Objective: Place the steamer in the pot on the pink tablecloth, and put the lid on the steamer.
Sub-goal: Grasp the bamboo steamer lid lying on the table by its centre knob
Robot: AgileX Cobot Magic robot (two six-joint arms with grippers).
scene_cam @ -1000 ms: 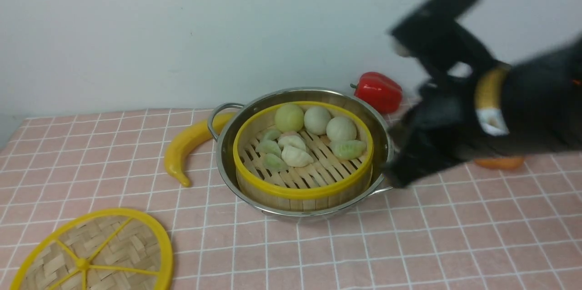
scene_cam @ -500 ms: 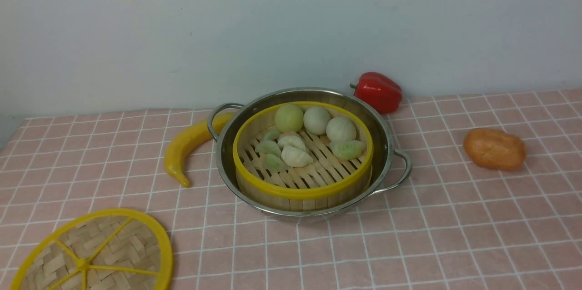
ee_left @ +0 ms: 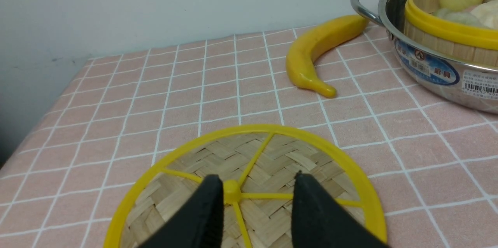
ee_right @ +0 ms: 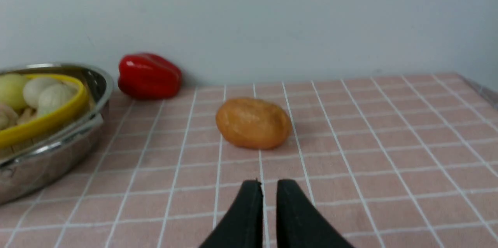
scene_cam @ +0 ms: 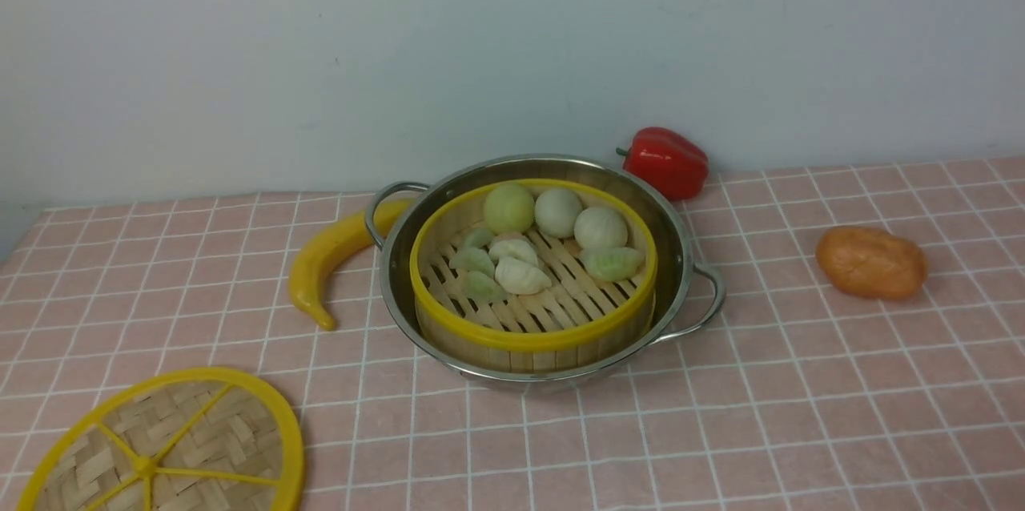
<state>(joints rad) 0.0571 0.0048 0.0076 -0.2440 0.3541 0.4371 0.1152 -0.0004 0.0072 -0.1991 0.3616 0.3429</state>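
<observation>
The steamer (scene_cam: 532, 332), holding buns and dumplings, sits inside the steel pot (scene_cam: 679, 251) on the pink tablecloth (scene_cam: 801, 415). The lid (scene_cam: 200, 431) lies flat on the cloth at the near left, partly cut off by the frame. In the left wrist view my left gripper (ee_left: 258, 181) hangs open over the lid (ee_left: 272, 154), its fingers either side of the yellow centre knob (ee_left: 232, 191). My right gripper (ee_right: 268, 185) is well up over bare cloth, with its jaws a narrow slit apart and nothing between them. Neither arm shows in the front view.
A yellow banana (scene_cam: 328, 255) lies against the pot's left handle. A red pepper (scene_cam: 666, 161) stands behind the pot by the wall. An orange bread-like lump (scene_cam: 871, 263) lies to the pot's right, just ahead of my right gripper. The table's left edge (ee_left: 58, 96) is near the lid.
My right arm, blurred beside the pot's right handle a second ago, has pulled out of the front view. The orange lump is uncovered. Pot, steamer and lid have not moved.
</observation>
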